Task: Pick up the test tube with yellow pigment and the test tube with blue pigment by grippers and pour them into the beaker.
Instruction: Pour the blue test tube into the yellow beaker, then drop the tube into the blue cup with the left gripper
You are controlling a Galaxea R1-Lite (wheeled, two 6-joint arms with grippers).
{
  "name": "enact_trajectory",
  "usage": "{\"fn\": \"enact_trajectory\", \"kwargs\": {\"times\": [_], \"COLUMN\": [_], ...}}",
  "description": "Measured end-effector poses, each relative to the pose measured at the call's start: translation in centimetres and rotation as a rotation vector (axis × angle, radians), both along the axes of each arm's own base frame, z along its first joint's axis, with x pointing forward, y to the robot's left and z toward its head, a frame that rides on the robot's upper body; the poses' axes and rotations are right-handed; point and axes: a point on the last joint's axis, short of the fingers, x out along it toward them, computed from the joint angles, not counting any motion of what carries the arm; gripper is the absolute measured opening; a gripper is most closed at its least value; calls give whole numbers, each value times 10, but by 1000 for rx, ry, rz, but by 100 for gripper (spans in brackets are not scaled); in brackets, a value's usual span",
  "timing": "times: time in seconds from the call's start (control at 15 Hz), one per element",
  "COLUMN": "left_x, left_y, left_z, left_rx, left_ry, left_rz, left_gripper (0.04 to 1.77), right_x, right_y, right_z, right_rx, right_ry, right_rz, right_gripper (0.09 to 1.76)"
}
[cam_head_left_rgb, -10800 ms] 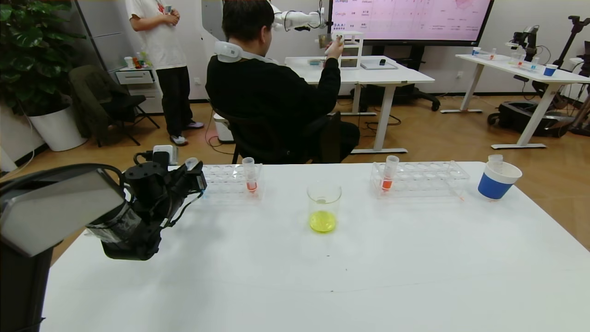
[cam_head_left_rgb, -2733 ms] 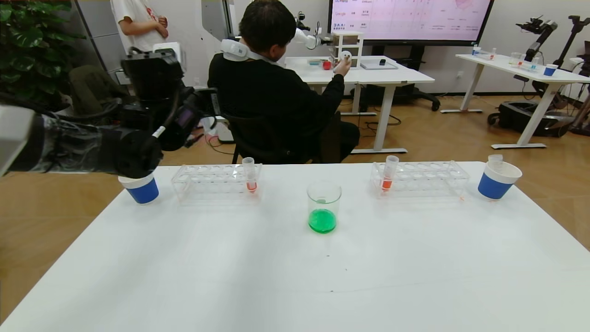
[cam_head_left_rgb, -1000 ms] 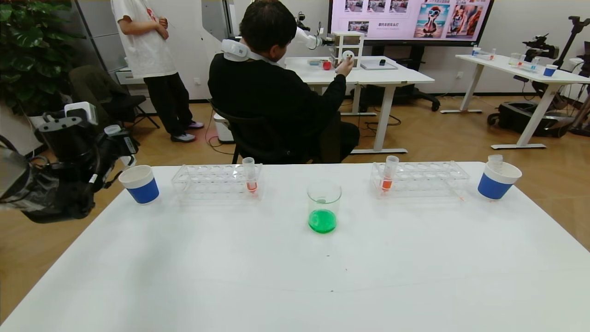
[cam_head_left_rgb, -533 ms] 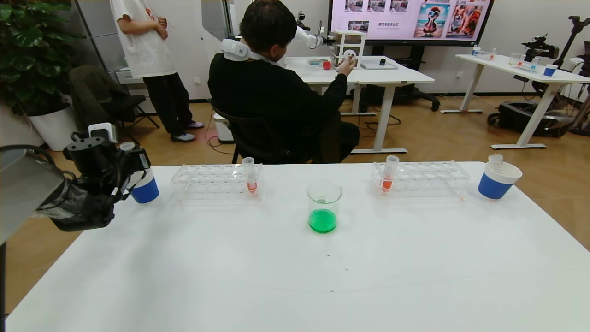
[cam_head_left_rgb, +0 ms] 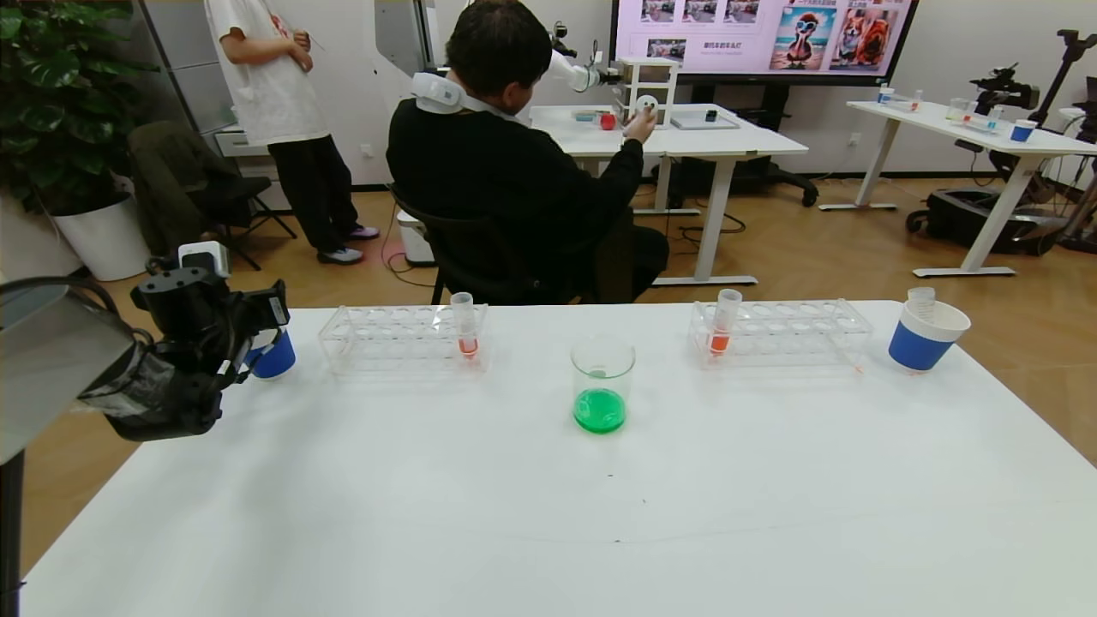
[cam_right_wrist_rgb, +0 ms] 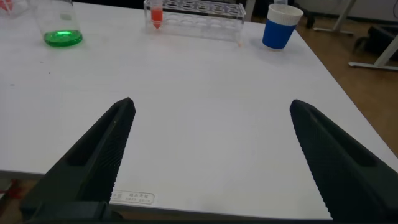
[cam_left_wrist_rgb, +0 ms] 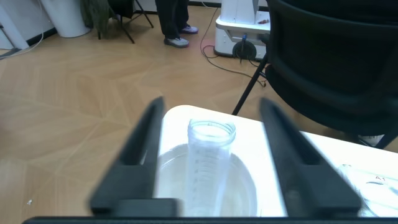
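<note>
White table [cam_head_left_rgb: 548, 514], left gripper [cam_head_left_rgb: 257, 330] over blue cup [cam_head_left_rgb: 276, 358], fingers apart

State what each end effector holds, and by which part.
Nothing is held. The left end effector is open, clear of the empty test tube in the cup; the right end effector is open too.

The left gripper [cam_head_left_rgb: 257, 330] hangs at the far-left corner of the table, its fingers [cam_left_wrist_rgb: 140, 143] spread wide apart. The right gripper [cam_right_wrist_rgb: 211, 155] sits low at the near edge, fingers likewise splayed.
</note>
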Motion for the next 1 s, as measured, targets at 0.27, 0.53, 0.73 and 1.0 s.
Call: {"fn": "enact_trajectory", "kwargs": {"times": [0.27,0.53,0.73,1.0], "left_x": [-5,-6,-9,-29], "left_y": [-5,-24,-72,-121], "left_z": [5,36,68,99], "left_rx": [12,22,26,17], "left_ry": [7,-64,-118,-128], "left_rz": [-8,-49,-154,-236], "left_gripper": [175,175,175,175], "right_x": [0,0,0,0], "right_y": [0,0,0,0], "right_z": [0,0,0,0], "right_rx": [0,0,0,0], "right_ry": [0,0,0,0], "right_rz": [0,0,0,0], "right_gripper": [174,174,174,174]}}
